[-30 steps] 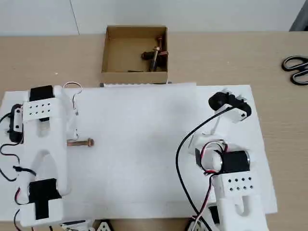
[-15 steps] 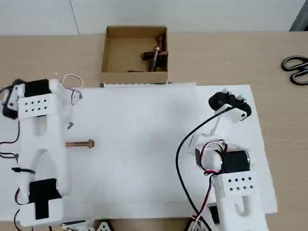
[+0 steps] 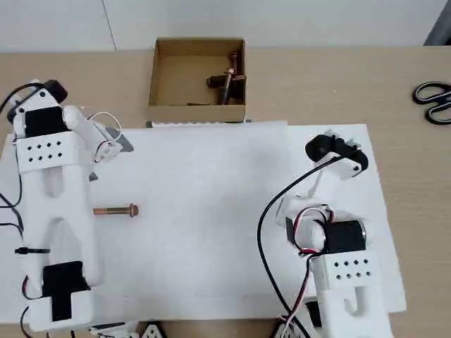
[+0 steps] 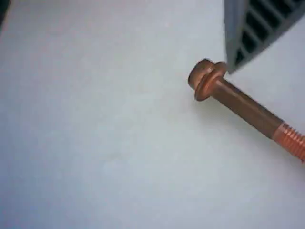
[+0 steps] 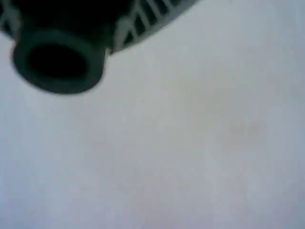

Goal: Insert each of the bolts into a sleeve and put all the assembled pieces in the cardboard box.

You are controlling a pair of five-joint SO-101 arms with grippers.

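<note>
Starting with materials, you have one copper-coloured bolt (image 3: 116, 210) lying flat on the white, faintly grainy foam sheet (image 3: 211, 246). It has a round flanged head, a smooth shank and a brighter threaded end. Its head points toward the middle of the sheet and its threads toward the left arm.

The sleeve (image 5: 59, 59) is a short black tube with a thick, rounded rim, and its open bore faces the right wrist camera.

The cardboard box (image 3: 163, 77) is brown, open-topped and square-cornered. It sits on the pale wooden table (image 3: 317, 77) just beyond the sheet's far edge. Several assembled pieces (image 3: 227, 77), dark sleeves with copper bolts through them, lie jumbled against its right wall.

Your left gripper (image 3: 106, 156) hangs open above the sheet and holds nothing. In the left wrist view one grey ribbed jaw tip sits just beside the bolt head, and you cannot tell whether it touches.

Your right gripper (image 5: 81, 33) is closed on the sleeve, which sits clear of the sheet against a grey ribbed jaw.

Black-handled scissors (image 3: 433, 98) lie on the table at the far right, well apart from everything else.
</note>
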